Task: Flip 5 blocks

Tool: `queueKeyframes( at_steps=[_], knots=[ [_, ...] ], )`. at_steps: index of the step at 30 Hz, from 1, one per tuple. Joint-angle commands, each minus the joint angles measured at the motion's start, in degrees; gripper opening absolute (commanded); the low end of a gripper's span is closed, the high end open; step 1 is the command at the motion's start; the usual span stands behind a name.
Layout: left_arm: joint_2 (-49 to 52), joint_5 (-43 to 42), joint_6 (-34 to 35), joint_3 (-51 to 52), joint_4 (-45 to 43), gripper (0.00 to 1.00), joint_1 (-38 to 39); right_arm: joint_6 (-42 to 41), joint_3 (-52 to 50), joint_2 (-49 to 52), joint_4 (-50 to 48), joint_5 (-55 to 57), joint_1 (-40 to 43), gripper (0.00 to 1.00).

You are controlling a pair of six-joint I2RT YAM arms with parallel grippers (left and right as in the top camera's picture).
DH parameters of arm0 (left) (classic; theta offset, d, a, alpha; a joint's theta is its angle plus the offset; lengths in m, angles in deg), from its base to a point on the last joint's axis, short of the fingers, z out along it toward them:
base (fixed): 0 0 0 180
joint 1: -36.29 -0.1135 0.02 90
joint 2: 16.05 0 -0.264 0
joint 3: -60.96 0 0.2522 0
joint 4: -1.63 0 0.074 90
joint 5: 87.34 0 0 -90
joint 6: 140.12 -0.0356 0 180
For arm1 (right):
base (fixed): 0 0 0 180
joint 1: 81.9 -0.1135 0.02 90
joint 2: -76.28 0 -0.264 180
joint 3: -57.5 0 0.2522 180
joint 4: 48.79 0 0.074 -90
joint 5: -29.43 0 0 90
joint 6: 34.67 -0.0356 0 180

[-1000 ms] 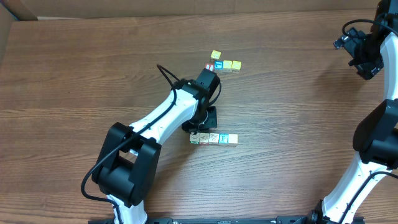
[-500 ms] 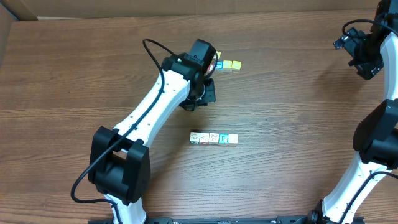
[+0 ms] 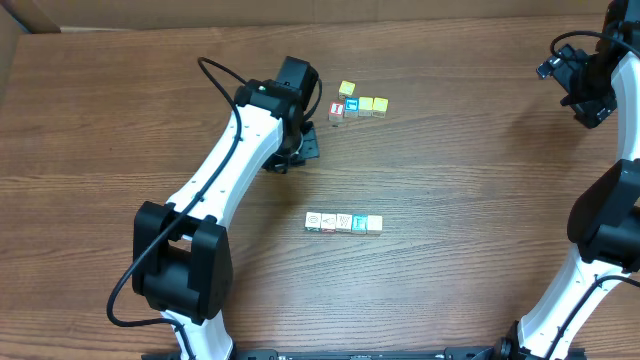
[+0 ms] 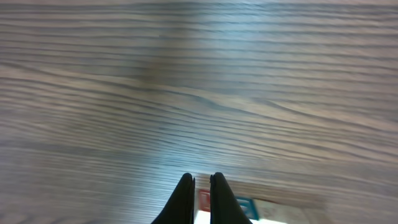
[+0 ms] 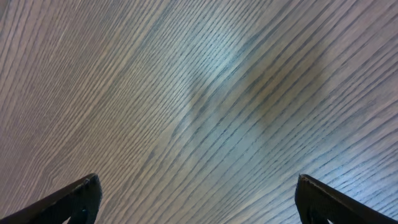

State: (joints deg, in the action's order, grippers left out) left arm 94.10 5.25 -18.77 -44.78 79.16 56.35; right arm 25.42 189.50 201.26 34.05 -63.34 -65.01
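change: left hand [image 3: 304, 147] has left the block row [image 3: 344, 222] at worktop [image 3: 480, 200] centre, now just left of the top cluster [image 3: 358, 102] | left hand: pinched closed, empty | right hand [image 5: 198, 182]: wide open, empty, far right | read: row looks finished, cluster probably next

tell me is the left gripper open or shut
Shut. In the left wrist view the left gripper has its two fingers almost together, with only a thin slit between them and nothing held.
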Motion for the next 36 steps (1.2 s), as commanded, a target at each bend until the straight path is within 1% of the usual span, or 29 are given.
queueKeyframes(
  at_steps=[1, 8, 32, 36],
  knots=[
    [-1.18, 4.61, -0.52, -1.18, 1.31, 0.04, -1.68, 0.37, 0.66, -1.55, -0.07, 0.11, 0.17, 1.0],
    [-1.18, 4.48, -0.5, -1.18, 4.83, 0.04, -2.95, 0.37, 0.66, -1.55, -0.07, 0.13, 0.17, 1.0],
    [-1.18, 4.15, 0.59, -1.18, 6.69, 0.04, -2.95, 0.37, 0.66, -1.55, -0.07, 0.11, 0.17, 1.0],
    [-1.18, 2.93, 0.55, -1.46, 8.07, 0.04, -2.93, 0.37, 0.66, -1.55, -0.07, 0.11, 0.17, 1.0]
  ],
)
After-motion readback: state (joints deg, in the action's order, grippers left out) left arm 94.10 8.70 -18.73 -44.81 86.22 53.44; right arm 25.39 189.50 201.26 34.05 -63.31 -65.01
